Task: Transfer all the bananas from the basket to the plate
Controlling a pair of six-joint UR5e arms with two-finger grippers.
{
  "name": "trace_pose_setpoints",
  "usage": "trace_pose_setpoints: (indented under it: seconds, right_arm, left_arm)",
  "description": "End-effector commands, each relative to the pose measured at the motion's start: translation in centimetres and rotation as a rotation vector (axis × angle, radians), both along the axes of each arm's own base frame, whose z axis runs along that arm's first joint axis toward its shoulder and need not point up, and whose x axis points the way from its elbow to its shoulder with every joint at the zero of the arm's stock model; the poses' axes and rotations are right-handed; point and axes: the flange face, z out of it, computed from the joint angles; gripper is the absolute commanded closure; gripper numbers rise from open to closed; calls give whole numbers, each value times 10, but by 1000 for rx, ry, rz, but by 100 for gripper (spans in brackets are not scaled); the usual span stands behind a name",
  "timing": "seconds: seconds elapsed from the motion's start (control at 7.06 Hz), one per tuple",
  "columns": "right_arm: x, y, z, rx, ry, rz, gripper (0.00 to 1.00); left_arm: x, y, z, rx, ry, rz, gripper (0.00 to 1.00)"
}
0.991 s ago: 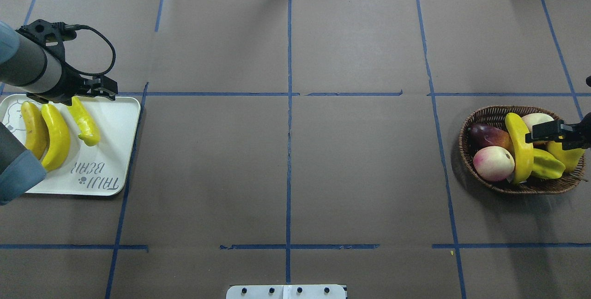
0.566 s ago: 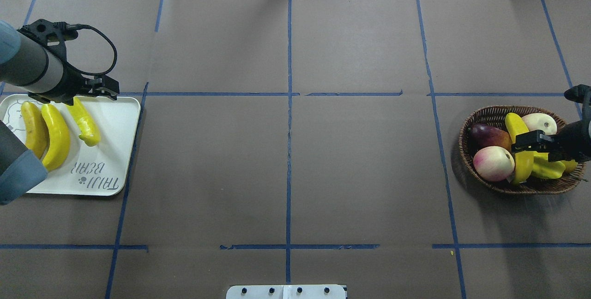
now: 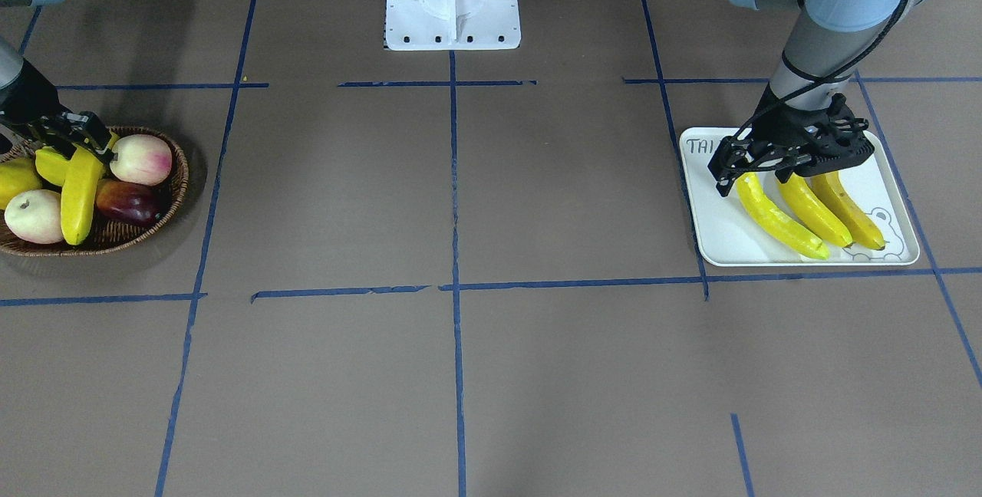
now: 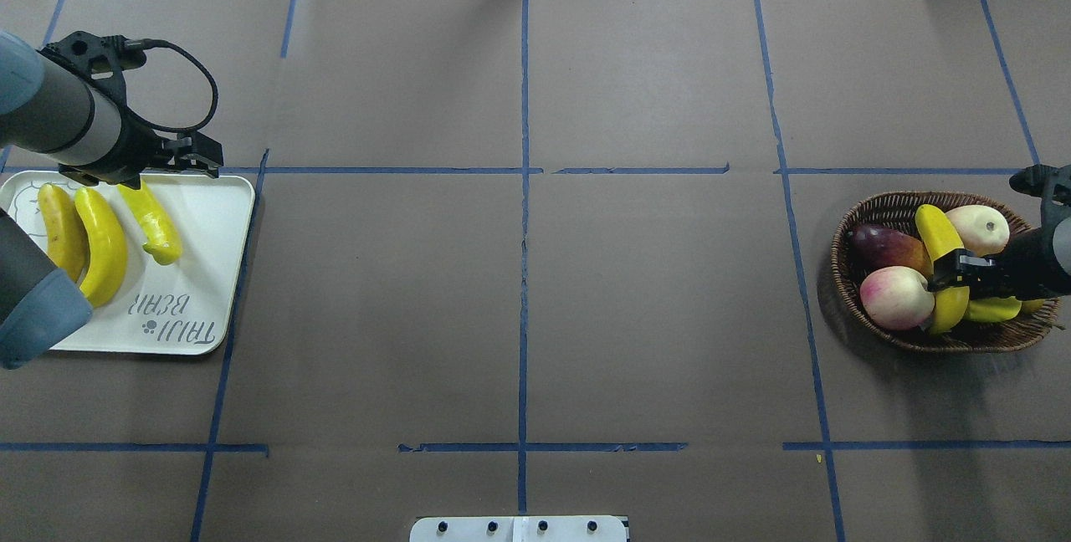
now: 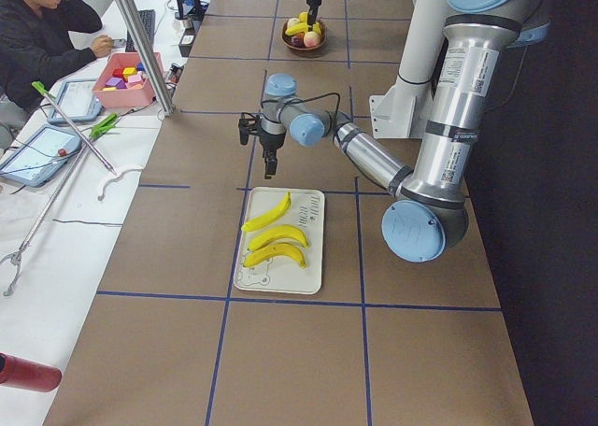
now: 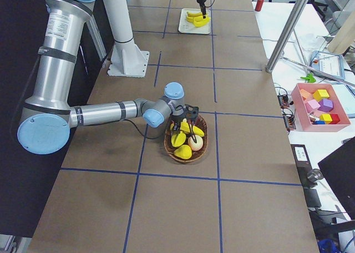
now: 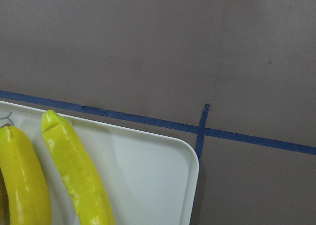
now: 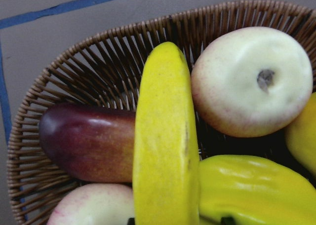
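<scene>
Both spread-jawed and empty, right gripper [image 4: 951,271] is straddling brown wicker basket's [image 4: 885,206] yellow banana [image 4: 935,229], left gripper [image 4: 201,159] hovering over white "TAIJI BEAR" tray [image 4: 211,228].

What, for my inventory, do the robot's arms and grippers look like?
The left arm and right arm are silver-grey tubes with pale blue joint caps. The left gripper and right gripper are black, two-fingered. A black cable loops at the left wrist.

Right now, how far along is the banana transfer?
Done: three bananas lie on the plate; the left gripper hangs empty above them. In hand: the right gripper is down over the fourth banana in the basket, jaws apart around it. Remaining: grasp it and carry it to the plate.
</scene>
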Motion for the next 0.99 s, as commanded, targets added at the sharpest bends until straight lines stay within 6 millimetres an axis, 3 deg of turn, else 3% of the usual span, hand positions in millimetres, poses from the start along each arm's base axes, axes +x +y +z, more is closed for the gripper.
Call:
trace_pose_setpoints:
  seconds: [0.0, 0.42, 0.57, 0.71, 0.85]
  right_arm:
    - [11, 1, -23, 32, -44, 4, 100]
    - [70, -14, -84, 77, -173, 84, 100]
    - [63, -25, -119, 141, -217, 76, 100]
    - [19, -41, -167, 200, -278, 18, 100]
    - [-37, -46, -211, 188, -346, -7, 100]
  left_arm:
    - [0, 0, 0, 0, 0, 0, 0]
    - [0, 3, -8, -13, 28, -2, 0]
    - [2, 4, -19, -27, 55, -20, 0]
    - [19, -6, -53, -48, 117, -58, 0]
    - [50, 2, -92, -78, 191, -82, 0]
